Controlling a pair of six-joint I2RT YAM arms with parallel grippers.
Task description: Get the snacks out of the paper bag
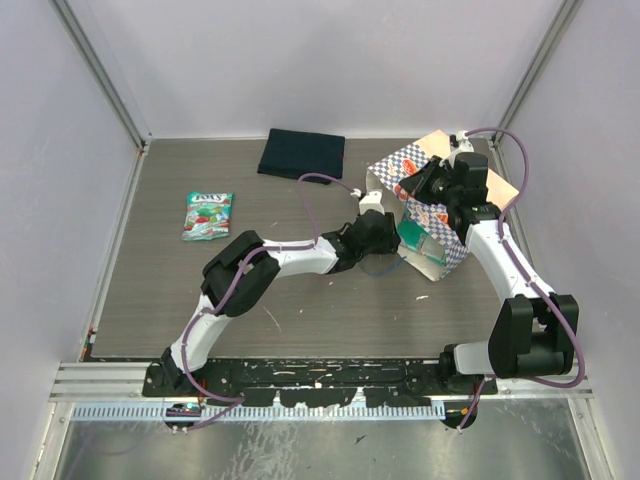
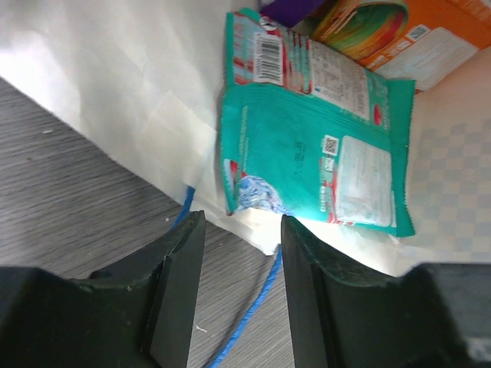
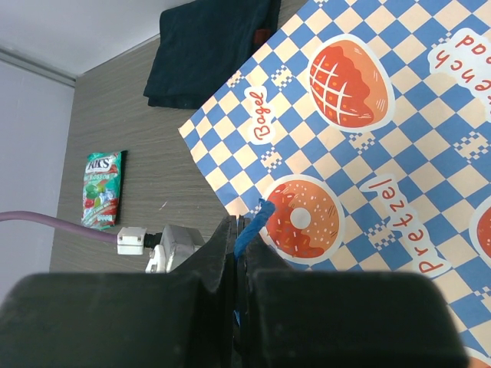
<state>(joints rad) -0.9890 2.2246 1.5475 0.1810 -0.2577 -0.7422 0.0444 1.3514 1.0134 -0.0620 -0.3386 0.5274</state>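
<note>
The paper bag (image 1: 432, 205) lies on its side at the right, its mouth facing left. My right gripper (image 3: 244, 226) is shut on its blue cord handle (image 3: 253, 222) at the checkered upper wall (image 3: 368, 138). My left gripper (image 2: 242, 230) is open at the mouth, with only the lower blue cord (image 2: 253, 314) on the table between its fingers (image 2: 180, 261). Just ahead of it, a teal snack pouch (image 2: 314, 146) lies on the cream inner wall (image 2: 138, 84). An orange pouch (image 2: 418, 42) and a purple corner (image 2: 288, 9) lie deeper in. One green snack (image 1: 207, 215) lies out on the table at the left.
A folded dark navy cloth (image 1: 301, 153) lies at the back of the table, left of the bag. Grey walls with metal posts close the table in on both sides and behind. Bare wood-grain table (image 1: 300, 300) lies in front of the left arm.
</note>
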